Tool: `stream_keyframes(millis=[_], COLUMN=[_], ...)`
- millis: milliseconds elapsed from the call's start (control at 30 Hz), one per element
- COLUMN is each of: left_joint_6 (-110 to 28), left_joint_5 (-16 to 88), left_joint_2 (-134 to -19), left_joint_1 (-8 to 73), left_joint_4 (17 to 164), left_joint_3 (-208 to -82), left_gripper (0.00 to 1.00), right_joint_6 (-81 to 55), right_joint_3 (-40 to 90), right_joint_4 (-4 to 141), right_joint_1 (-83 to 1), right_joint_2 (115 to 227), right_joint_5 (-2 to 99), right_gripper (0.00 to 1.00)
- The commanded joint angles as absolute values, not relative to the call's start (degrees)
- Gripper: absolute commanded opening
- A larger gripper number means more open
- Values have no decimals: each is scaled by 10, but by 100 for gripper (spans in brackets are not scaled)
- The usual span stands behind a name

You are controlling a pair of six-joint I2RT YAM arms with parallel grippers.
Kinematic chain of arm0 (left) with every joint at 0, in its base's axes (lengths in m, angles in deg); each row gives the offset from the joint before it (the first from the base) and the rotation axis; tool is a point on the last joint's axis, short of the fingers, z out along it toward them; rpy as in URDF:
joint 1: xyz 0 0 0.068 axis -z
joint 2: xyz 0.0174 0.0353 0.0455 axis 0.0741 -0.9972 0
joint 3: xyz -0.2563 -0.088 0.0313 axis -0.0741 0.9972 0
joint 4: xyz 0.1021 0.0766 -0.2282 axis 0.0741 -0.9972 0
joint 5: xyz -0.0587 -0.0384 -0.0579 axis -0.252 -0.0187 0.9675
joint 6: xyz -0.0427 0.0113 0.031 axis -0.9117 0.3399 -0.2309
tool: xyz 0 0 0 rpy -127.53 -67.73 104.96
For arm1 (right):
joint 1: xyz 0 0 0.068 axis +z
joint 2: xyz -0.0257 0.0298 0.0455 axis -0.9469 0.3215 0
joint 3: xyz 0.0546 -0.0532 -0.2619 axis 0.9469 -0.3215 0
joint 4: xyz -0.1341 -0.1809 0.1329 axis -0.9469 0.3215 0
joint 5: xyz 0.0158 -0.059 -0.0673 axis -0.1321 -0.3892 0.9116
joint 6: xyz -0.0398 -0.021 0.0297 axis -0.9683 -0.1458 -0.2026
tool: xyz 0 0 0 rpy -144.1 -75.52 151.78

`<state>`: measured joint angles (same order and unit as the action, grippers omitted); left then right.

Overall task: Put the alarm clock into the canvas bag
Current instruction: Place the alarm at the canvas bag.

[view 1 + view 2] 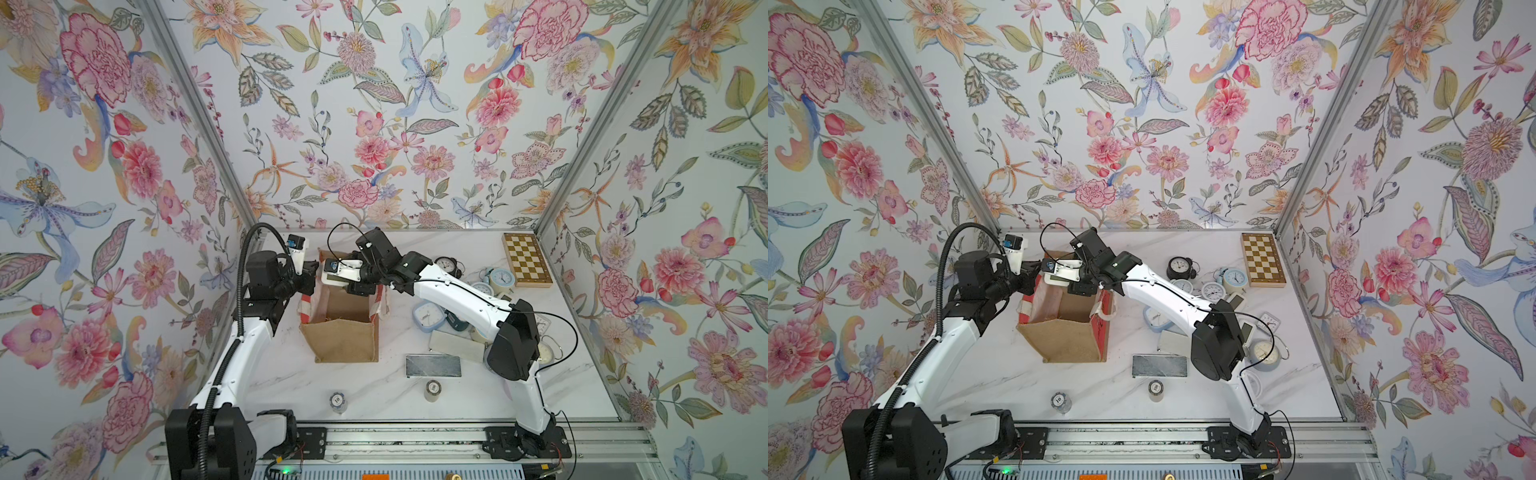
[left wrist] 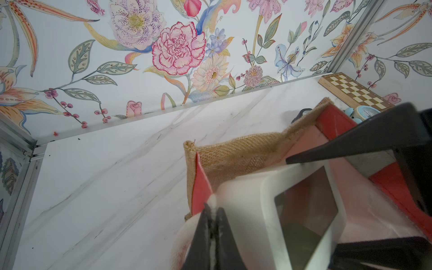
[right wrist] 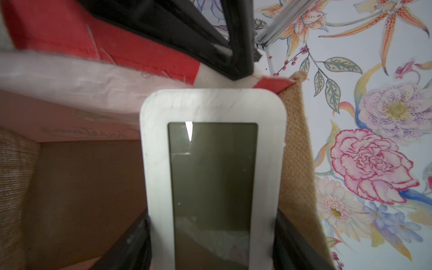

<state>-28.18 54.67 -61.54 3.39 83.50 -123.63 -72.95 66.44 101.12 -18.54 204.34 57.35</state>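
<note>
Jaws of the left gripper (image 2: 212,208) pinch a strap (image 3: 210,74) of the canvas bag (image 1: 345,336), apparently holding its mouth open for the alarm clock (image 3: 212,105) clamped in the right gripper (image 3: 211,217) over it.

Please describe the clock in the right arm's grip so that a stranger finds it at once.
Find the tan canvas bag open on the marble table. At its mouth, between the right arm's fingers, is the clock. Unlike the round dial clocks nearby, it is a white rectangle with a dark screen, off the table.
</note>
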Motion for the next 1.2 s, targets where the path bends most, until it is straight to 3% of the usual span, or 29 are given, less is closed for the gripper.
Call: stream_keyframes(millis=[0, 700, 800, 1033, 1167], left_joint_6=[-292, -305, -306, -306, -301], left_joint_5=[550, 553, 560, 558, 550], left_joint_2=[-601, -597, -598, -603, -603], left_joint_1=[30, 31, 31, 31, 32], left_joint_4=[853, 864, 866, 863, 860], left_joint_3=[-1228, -1221, -1221, -1223, -1224], left_gripper=[3, 2, 2, 4, 5], right_joint_6=[-768, -778, -772, -745, -723], right_joint_3=[713, 803, 805, 804, 803], right_joint_4=[1060, 1128, 1133, 1146, 1146], right_joint_1=[-181, -178, -178, -173, -172], right_joint_2=[2072, 2241, 2259, 2258, 2232], right_joint_5=[618, 649, 650, 663, 667], right_gripper=[25, 27, 32, 61, 70])
